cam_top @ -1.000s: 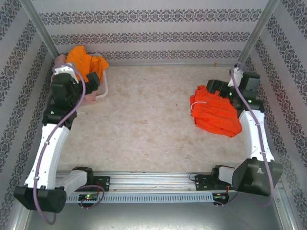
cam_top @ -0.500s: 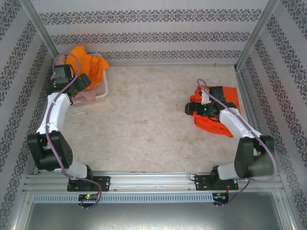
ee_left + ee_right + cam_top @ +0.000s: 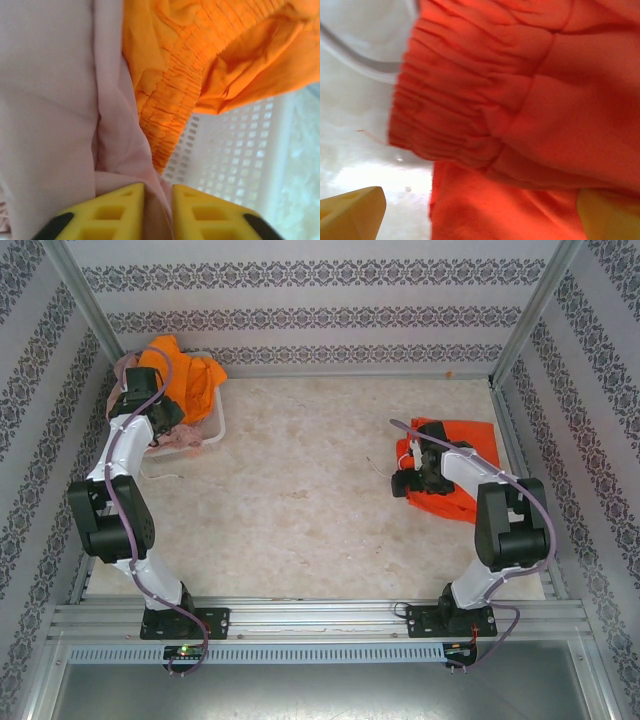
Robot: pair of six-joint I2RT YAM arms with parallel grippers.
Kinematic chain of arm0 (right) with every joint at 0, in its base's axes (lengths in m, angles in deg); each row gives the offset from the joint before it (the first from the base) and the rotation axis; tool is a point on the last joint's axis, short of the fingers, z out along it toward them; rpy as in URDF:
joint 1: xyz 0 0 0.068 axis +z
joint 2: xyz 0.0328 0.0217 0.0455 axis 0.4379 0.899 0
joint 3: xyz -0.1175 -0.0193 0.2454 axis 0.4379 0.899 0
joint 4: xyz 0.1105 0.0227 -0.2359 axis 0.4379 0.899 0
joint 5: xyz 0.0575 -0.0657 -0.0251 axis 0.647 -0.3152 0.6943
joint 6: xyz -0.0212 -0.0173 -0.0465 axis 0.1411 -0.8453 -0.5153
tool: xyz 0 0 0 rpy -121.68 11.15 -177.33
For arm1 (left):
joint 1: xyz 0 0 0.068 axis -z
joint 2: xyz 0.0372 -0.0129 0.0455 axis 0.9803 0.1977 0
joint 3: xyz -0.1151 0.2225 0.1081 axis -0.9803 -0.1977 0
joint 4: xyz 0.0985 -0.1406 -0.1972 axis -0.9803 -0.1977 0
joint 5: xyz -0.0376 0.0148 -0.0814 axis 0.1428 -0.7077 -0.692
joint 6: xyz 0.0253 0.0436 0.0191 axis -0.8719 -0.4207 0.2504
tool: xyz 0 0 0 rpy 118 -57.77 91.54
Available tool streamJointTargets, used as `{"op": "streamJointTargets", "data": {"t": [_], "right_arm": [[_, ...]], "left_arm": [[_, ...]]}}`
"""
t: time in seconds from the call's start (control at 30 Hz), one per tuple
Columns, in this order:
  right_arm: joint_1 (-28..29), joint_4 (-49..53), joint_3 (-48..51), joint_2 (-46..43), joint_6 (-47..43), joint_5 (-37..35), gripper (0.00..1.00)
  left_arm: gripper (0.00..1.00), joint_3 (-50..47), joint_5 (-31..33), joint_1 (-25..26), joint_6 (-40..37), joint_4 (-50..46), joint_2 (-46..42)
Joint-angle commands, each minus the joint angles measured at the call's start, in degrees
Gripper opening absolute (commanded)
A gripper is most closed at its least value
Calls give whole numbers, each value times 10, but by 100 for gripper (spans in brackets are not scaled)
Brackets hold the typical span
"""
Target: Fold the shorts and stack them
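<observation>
Matt soft cloth shorts (image 3: 200, 60), smooth perforated plastic basket (image 3: 235, 150).

The desk (image 3: 300, 530) is a pale beige surface with a marbled pattern. In its far left corner sits a white mesh basket (image 3: 219, 422), with the yellow-orange shorts (image 3: 185, 370) heaped in it and the dusty pink shorts (image 3: 188, 441) beside them. Toward the right edge, the red-orange shorts (image 3: 468, 432) lie flat directly on the desk, well apart from the basket.
</observation>
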Motion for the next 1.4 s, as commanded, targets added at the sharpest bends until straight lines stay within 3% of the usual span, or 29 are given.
{"op": "streamJointTargets", "data": {"t": [0.0, 0.03, 0.43, 0.6, 0.8, 1.03, 1.17, 1.27, 1.37], "right_arm": [[3, 45, -18, 18, -24, -90, 98], [4, 48, -18, 21, -30, -101, 98], [-1, 72, -1, 50, -56, -214, 98], [-8, 68, 8, 41, -56, -223, 98], [-4, 66, 2, -8, -33, -130, 98], [-1, 22, 11, -182, -16, 31, 98], [2, -13, 31, -272, -22, 62, 98], [2, -47, 52, -329, -25, 90, 98], [1, -79, 76, -380, -18, 121, 98]], "left_arm": [[5, 20, -2, -9, 8, -8, -5], [0, 20, -1, -10, 10, -5, -12], [0, 95, -19, -9, 8, 17, -138], [0, 153, -23, -9, -2, 9, -175], [0, 255, -57, -8, -7, -25, -175], [0, 362, -54, -7, -22, -20, -183], [0, 446, -42, -7, -29, -20, -176], [0, 499, -56, -8, -5, -7, -169], [0, 509, -118, -6, 60, 41, -168]]}}
